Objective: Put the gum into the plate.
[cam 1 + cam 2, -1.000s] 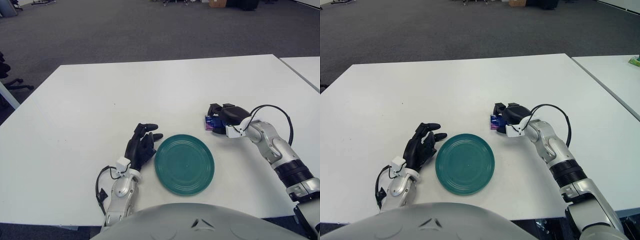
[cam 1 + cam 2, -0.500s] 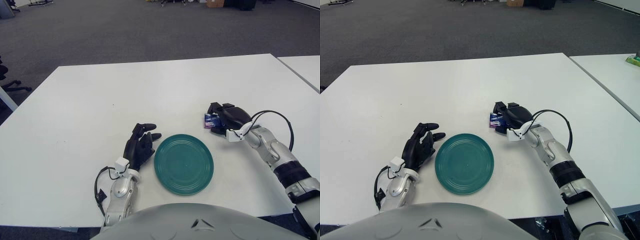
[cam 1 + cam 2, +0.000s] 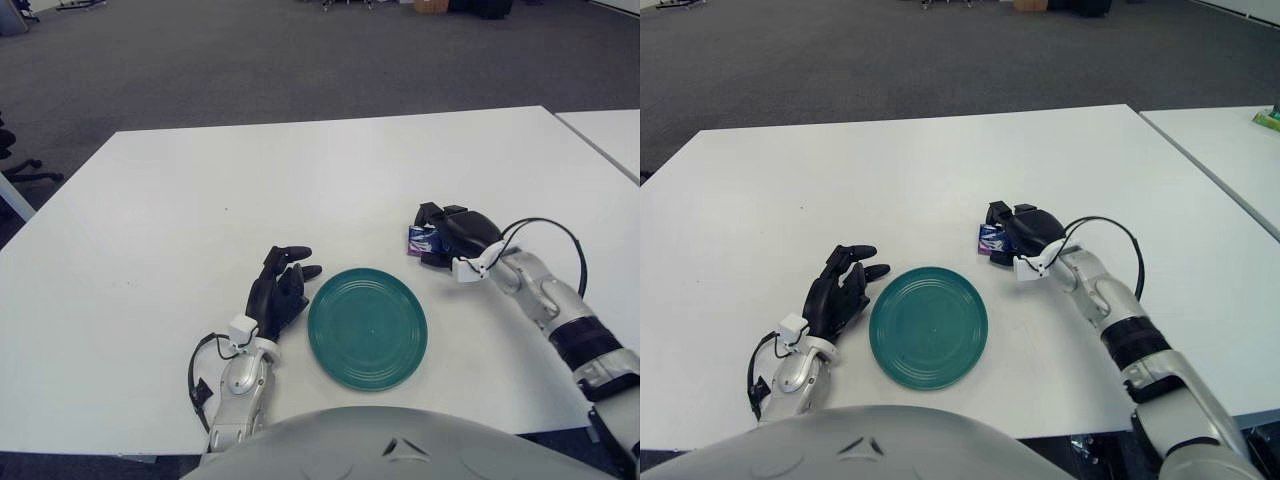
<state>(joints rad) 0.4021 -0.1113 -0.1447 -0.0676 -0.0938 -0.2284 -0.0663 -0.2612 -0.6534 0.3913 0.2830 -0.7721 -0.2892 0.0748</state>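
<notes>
Task early stage. Gum pack [image 3: 420, 240] lies on white counter [image 3: 200, 200], just right and far of empty green plate [image 3: 367, 327]. Right hand [image 3: 455, 232] curls over gum, fingers wrapped on it, not lifted clear. Left hand [image 3: 280, 290] idle left of plate, fingers relaxed. Remaining: lift, carry left, release in plate.

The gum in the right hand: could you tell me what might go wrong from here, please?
The right hand covers most of the gum, so the grasp may be shallow and the pack could slip before reaching the green plate. The left hand sits just left of the plate; a dropped pack could slide off toward it.
</notes>
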